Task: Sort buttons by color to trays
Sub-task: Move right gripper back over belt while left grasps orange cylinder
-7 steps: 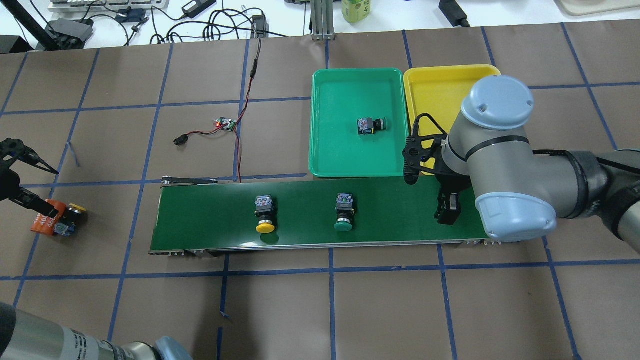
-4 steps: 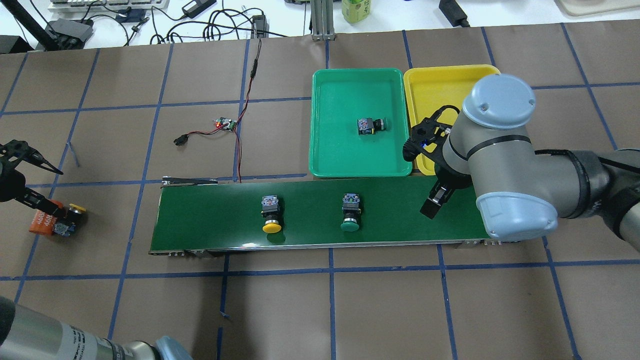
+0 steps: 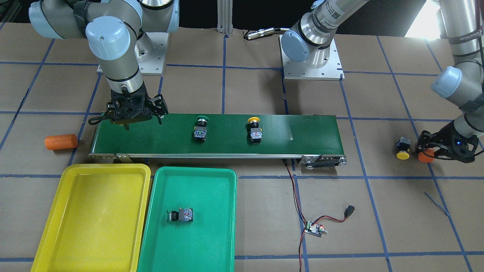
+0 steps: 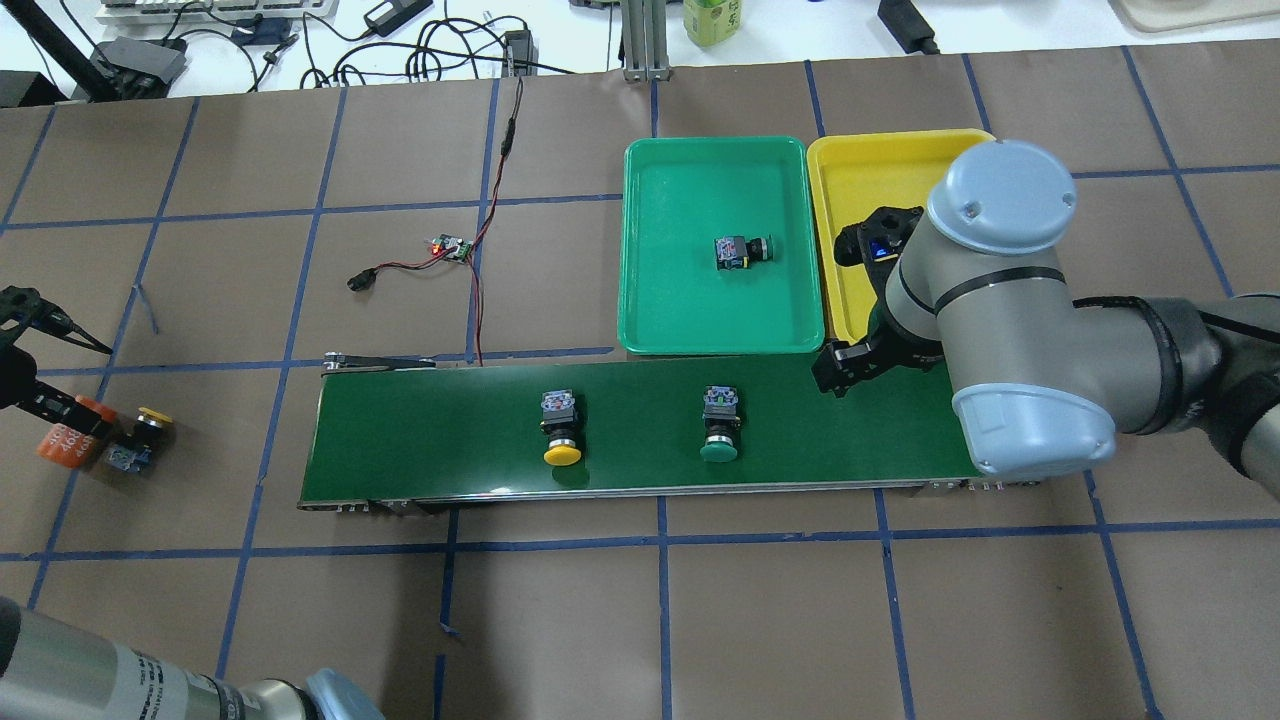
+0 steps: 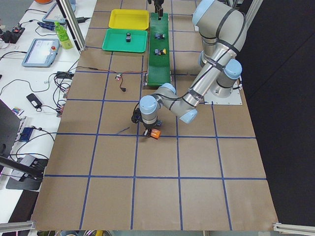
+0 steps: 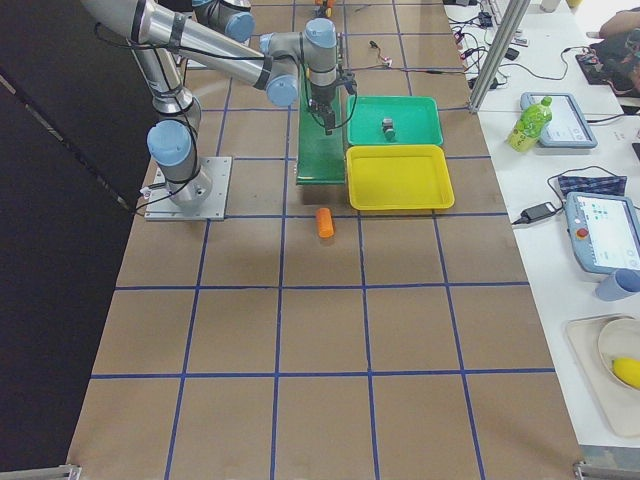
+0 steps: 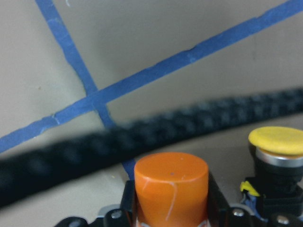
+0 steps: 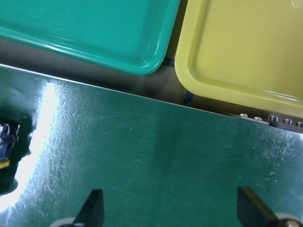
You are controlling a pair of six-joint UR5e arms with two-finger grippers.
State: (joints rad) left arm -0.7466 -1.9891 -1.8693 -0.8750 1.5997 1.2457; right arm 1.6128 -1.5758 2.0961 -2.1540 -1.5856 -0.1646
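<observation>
On the dark conveyor belt stand a yellow button and a green button, caps toward the near edge. Another green button lies in the green tray. The yellow tray beside it holds nothing. A second yellow button rests on the table at far left. Right beside it, my left gripper is shut on an orange cylinder. My right gripper hangs open over the belt's right end, by the trays' near edges, right of the green button.
A second orange cylinder lies on the table off the belt's right end. A small circuit board with red and black wires sits behind the belt. The right arm's big elbow covers part of the yellow tray.
Both buttons on the belt have travelled to the right. The right gripper swung from over the belt toward the trays' edge. The left gripper drew the orange cylinder left, away from the yellow button.
</observation>
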